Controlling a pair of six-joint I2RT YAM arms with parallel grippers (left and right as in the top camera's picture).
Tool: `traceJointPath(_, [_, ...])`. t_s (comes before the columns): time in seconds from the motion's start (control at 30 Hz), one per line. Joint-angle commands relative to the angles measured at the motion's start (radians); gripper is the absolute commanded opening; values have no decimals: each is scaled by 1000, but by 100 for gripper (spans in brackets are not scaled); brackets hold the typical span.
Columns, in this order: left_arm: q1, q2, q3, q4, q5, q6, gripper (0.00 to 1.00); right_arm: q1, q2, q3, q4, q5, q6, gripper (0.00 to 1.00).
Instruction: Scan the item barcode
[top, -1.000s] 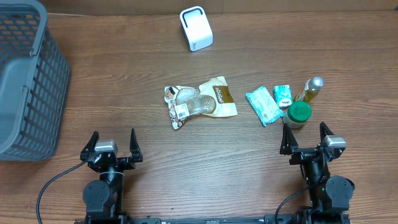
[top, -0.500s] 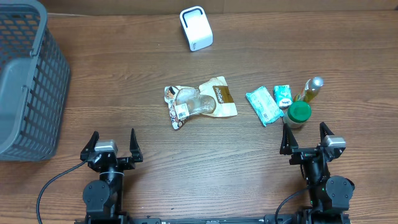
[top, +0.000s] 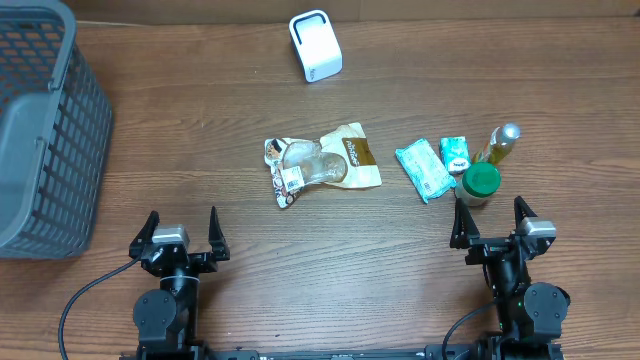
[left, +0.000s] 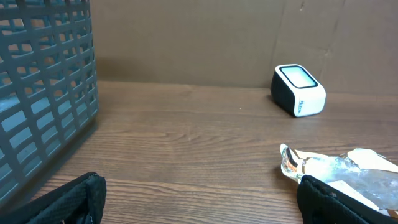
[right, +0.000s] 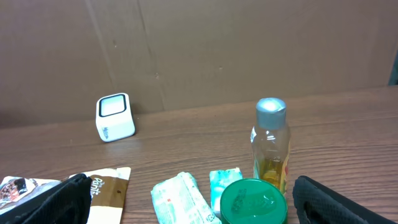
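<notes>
While both arms rest at the near edge, the left gripper (top: 182, 222) and right gripper (top: 488, 213) stand wide open, holding nothing. A crinkled snack packet (top: 320, 165) lies in the middle of the table (top: 200, 120), with the white scanner (top: 315, 46) well beyond it on the far side. Teal packets (top: 423, 170), a green-lidded jar (top: 480, 182) and a small bottle (top: 497, 145) cluster just beyond the right gripper. A grey basket (top: 60, 140) sits at the left.

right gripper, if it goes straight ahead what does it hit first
Most likely the green-lidded jar, right ahead of the open right gripper; the amber bottle stands just behind it.
</notes>
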Motion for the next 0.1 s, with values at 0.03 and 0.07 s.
traceJointPath(0.03, [-9, -11, -3, 1, 8, 14, 100, 5, -8, -10, 4, 10, 4, 100])
traceJointPath(0.07, [-9, -11, -3, 1, 8, 14, 99, 5, -8, -10, 4, 10, 4, 100])
